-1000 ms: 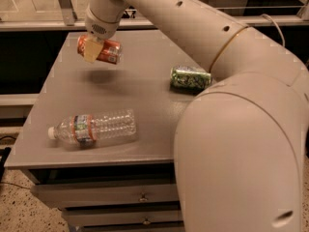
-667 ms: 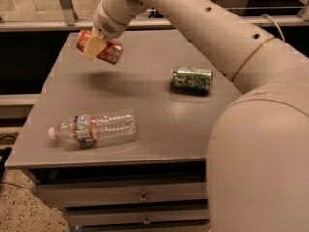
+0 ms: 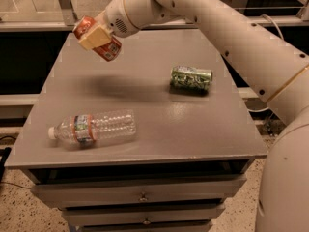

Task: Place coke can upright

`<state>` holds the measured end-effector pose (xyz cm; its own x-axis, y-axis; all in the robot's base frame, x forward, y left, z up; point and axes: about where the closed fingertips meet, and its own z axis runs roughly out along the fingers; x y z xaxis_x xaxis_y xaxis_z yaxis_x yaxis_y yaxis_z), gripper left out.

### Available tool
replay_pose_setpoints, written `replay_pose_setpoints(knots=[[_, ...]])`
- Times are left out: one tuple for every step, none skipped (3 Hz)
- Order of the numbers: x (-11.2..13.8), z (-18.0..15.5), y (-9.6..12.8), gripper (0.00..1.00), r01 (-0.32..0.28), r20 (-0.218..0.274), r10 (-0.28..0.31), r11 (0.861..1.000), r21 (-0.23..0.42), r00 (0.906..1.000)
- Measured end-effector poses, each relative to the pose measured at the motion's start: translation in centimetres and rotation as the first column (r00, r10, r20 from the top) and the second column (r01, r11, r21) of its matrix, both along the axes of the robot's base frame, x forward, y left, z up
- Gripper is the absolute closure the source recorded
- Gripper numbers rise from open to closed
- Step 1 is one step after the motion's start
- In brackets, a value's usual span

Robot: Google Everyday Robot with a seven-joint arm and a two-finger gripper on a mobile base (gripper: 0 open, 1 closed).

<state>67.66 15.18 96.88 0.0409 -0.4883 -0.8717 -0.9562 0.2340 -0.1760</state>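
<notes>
Higher than before over far-left corner of table [image 3: 145, 86]: gripper [image 3: 96, 38], fingers [image 3: 93, 36] clenched on tilted coke can [image 3: 110, 50].

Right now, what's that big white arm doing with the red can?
The robot's gripper holds the coke can tilted in the air over the far left corner of the grey table; it is not yet set down upright. A green can and a clear plastic bottle lie on their sides on the table.
</notes>
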Motion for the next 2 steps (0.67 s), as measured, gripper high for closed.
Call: replay_pose_setpoints(knots=[[0.13,-0.43,0.23,1.0,-0.003,0.002,0.003,1.0,-0.018,1.0],[-0.33,-0.35,0.38,1.0,0.008,0.01,-0.009,1.0,0.023,0.9999]])
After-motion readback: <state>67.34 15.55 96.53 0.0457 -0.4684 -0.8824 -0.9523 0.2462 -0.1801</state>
